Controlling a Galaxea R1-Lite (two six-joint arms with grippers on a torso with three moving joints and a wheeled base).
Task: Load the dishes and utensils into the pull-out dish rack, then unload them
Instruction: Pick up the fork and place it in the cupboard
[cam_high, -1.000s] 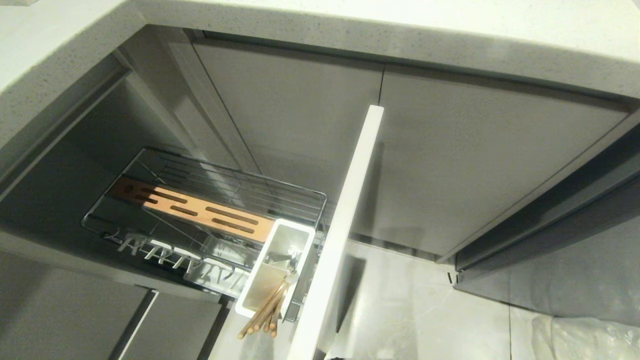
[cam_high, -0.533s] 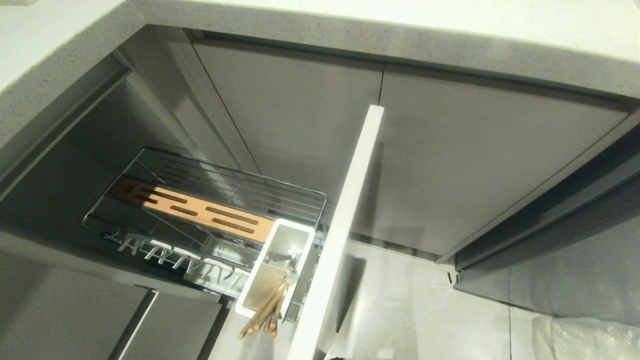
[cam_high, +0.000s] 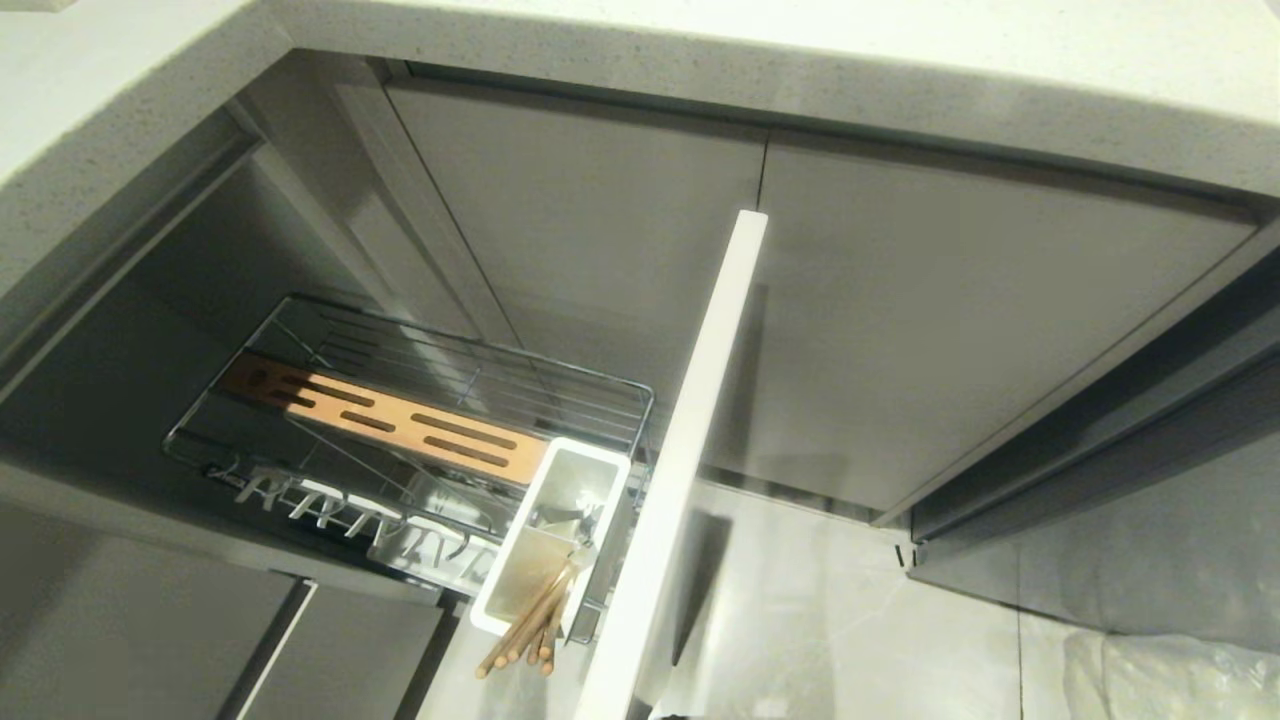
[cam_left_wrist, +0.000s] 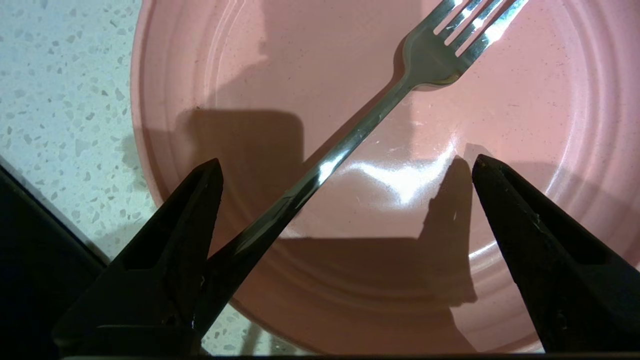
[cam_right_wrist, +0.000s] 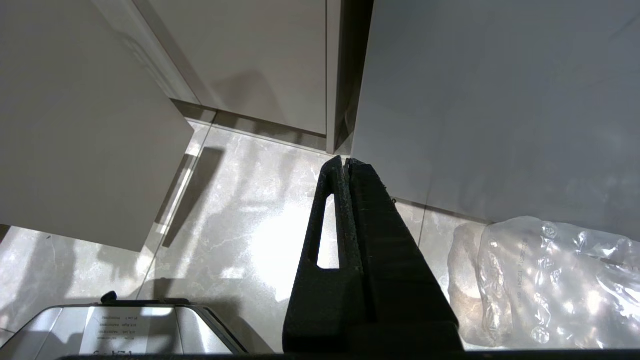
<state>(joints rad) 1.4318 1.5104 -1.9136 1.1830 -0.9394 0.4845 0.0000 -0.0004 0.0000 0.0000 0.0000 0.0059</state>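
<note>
From the head, the pull-out dish rack (cam_high: 420, 440) stands open, unchanged from a moment ago, chopsticks (cam_high: 525, 625) leaning in its white caddy (cam_high: 610, 470); no arm shows. At the left wrist, the left hand (cam_left_wrist: 345, 167) spreads wide over the pink plate (cam_left_wrist: 500, 250) on the speckled desk (cam_left_wrist: 60, 100), the fork (cam_left_wrist: 360, 135) lying loose between its fingers; it was already open a moment ago. At the right wrist, the right hand (cam_right_wrist: 346, 162) hangs closed, parked above the floor (cam_right_wrist: 240, 220).

pale speckled stone countertop (cam_high: 700, 50) overhangs flat grey cabinet doors (cam_high: 950, 330); glossy marbled floor tiles (cam_right_wrist: 240, 240) reflect bright light, a crumpled clear plastic bag (cam_right_wrist: 540, 280) lying there.
</note>
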